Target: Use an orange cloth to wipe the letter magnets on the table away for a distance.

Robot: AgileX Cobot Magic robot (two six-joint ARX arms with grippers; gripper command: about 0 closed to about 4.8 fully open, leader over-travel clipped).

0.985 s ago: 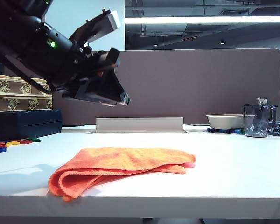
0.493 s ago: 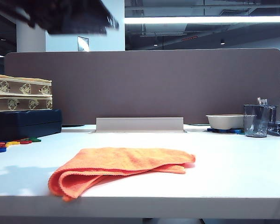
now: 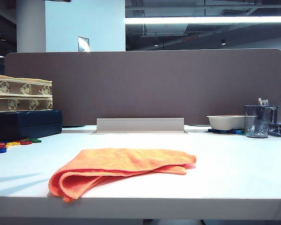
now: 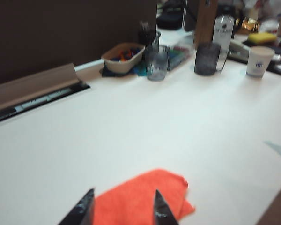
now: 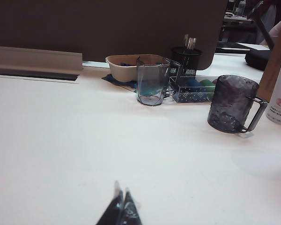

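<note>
Step one: our left pincer (image 4: 122, 208), half-open and empty, hangs high up, off to the left of the folded bright orange microfibre cloth (image 4: 139, 199); next we stay clear and leave it lying. Right pincer (image 5: 120, 210) is closed, parked over the white worktop (image 5: 61, 140).

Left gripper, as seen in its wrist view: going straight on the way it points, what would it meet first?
Most likely something farther off than the folded bright orange microfibre cloth, lying on the white table well below the left gripper, whose jaws stand apart and empty. Depth is unclear, so contact height is uncertain.
</note>
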